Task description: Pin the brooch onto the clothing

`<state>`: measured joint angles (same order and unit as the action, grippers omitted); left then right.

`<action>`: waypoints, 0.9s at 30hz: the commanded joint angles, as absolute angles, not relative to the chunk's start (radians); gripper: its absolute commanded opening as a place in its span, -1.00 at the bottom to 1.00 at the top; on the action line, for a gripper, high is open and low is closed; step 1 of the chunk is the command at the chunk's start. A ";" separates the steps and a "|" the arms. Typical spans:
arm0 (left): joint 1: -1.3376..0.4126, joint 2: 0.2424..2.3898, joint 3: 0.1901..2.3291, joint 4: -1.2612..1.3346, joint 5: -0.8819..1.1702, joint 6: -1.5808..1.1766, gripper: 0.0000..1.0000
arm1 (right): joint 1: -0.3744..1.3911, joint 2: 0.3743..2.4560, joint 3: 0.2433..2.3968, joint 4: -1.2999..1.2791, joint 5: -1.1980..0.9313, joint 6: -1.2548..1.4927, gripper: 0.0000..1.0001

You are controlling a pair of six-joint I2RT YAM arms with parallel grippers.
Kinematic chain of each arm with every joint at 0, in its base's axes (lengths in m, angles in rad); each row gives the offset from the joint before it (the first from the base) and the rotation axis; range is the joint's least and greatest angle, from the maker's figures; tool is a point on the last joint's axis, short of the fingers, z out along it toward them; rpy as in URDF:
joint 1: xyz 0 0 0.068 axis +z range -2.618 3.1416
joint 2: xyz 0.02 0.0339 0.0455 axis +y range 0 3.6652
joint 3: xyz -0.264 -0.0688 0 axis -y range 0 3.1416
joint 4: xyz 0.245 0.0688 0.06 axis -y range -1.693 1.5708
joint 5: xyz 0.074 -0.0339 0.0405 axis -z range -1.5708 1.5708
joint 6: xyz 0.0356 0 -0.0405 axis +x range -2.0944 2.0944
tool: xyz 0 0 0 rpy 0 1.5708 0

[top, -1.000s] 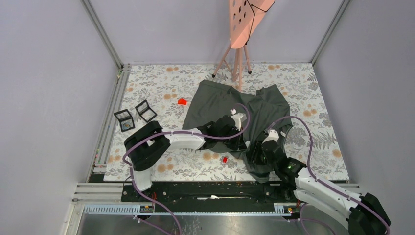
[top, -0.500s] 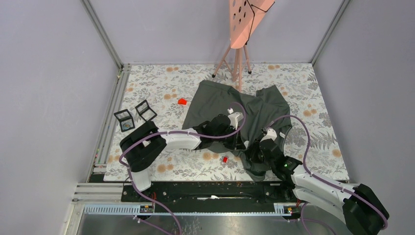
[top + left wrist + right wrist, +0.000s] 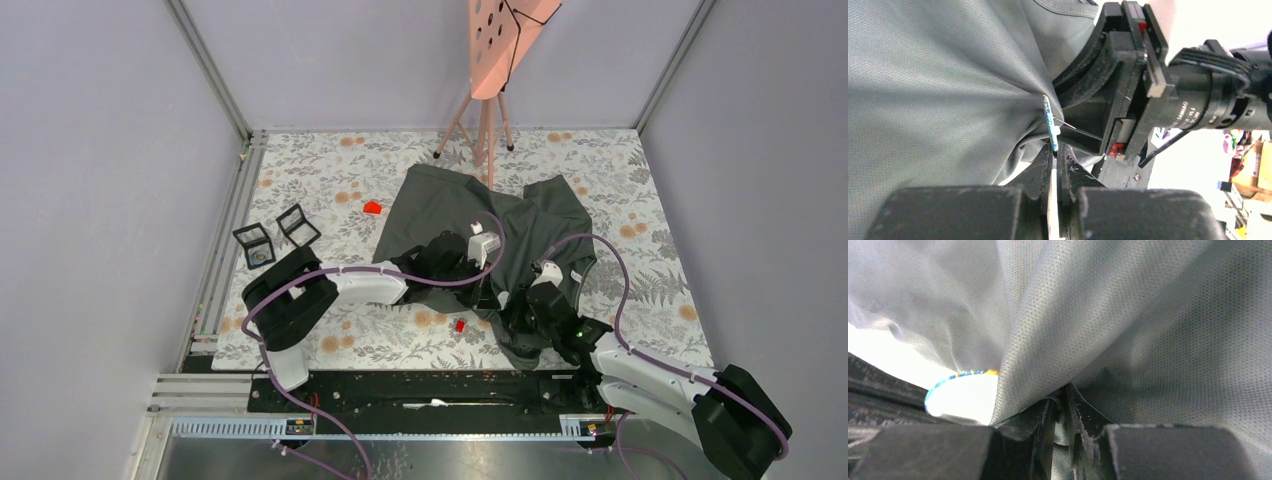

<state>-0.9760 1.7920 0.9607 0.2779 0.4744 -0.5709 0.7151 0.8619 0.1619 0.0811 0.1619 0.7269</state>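
Centrally, the left gripper clamps the brooch edge-on against the T-shirt, while the right gripper pinches a fold of it.

Both arms sit low and reach in toward each other, so the grippers end up basically nose to nose. The left arm stretches rightward from its base, with the left gripper clamped tight and its fingertips pinching the edge of the brooch. The right arm angles up and left. The right gripper is nearly closed, jaws nipping a fold of the clothing.
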 commanded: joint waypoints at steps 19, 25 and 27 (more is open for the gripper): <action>-0.920 1.766 0.988 0.254 0.639 -0.504 -1.00 | 0.711 0.841 0.354 -0.112 0.143 0.641 -0.22; -0.858 1.804 0.982 0.343 0.673 -0.601 -1.00 | 0.711 0.714 0.397 -0.310 0.183 0.643 0.13; -0.847 1.808 0.981 0.358 0.694 -0.604 -1.00 | 0.711 0.669 0.407 -0.367 0.197 0.642 0.25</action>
<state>-0.8719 1.7855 0.9581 0.2321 0.6666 -0.5632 0.7055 0.7486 0.3386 -0.2535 0.2024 0.6510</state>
